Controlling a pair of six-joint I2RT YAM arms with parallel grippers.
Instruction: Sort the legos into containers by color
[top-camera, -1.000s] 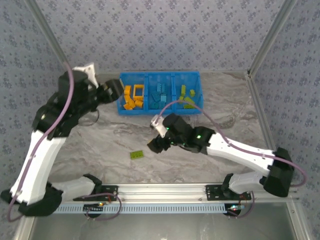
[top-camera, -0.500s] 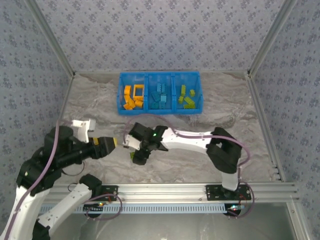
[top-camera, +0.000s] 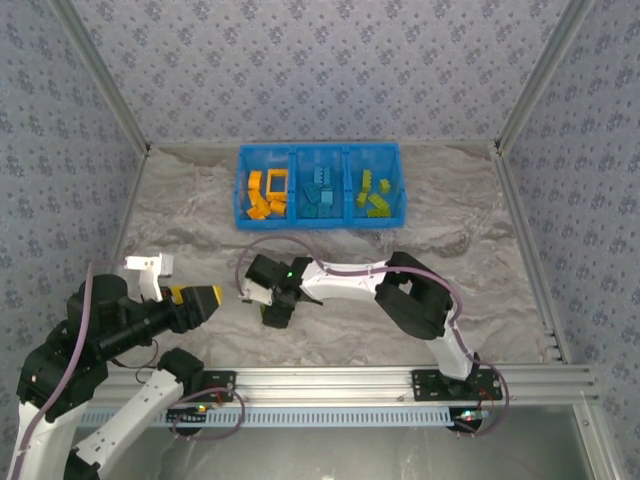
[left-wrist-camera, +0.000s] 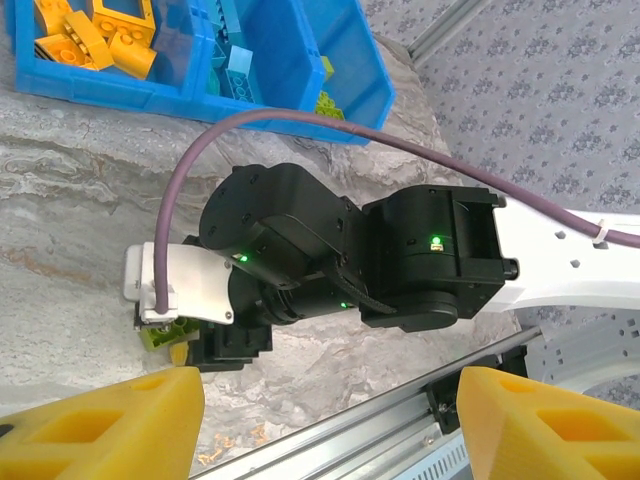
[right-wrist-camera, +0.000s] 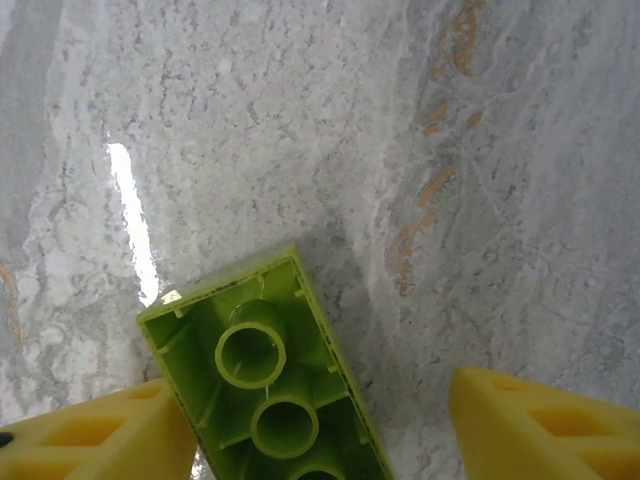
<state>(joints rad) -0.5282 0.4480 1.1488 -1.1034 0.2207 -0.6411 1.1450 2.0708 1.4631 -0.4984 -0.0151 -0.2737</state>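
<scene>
Right gripper (right-wrist-camera: 320, 420): lowered to the tabletop (top-camera: 480, 260) with its yellow fingers spread; it straddles the lime green brick (right-wrist-camera: 260, 390) rather than pinching it, probably so that it can close on the brick's long sides.
Lime green brick: it lies between the right gripper's fingers with its hollow underside towards the wrist camera. One edge sits against one finger and a clear gap remains to the other. It looks to be the last loose piece.
Left gripper (top-camera: 198, 297): held clear, to the left of the right gripper and high above the tabletop. Its yellow fingers are spread and hold nothing, likely parked so that the other arm has room.
Blue bin (top-camera: 320, 148): well beyond the right gripper, at the far side of the tabletop, with three compartments in a row.
Sorted legos: orange bricks (top-camera: 265, 195) fill the left compartment, blue bricks (top-camera: 320, 193) the middle one and lime bricks (top-camera: 374, 197) the right one. The straddled brick therefore belongs in the right compartment, beyond the right gripper and to its right.
Tabletop: grey marbled, smooth and glossy, with a streak of glare next to the brick; a hard surface on which the brick could slide under a one-sided push.
Enclosure: walls (top-camera: 320, 70) in a blue-grey floral pattern, with an aluminium rail (top-camera: 330, 380) along the near edge.
</scene>
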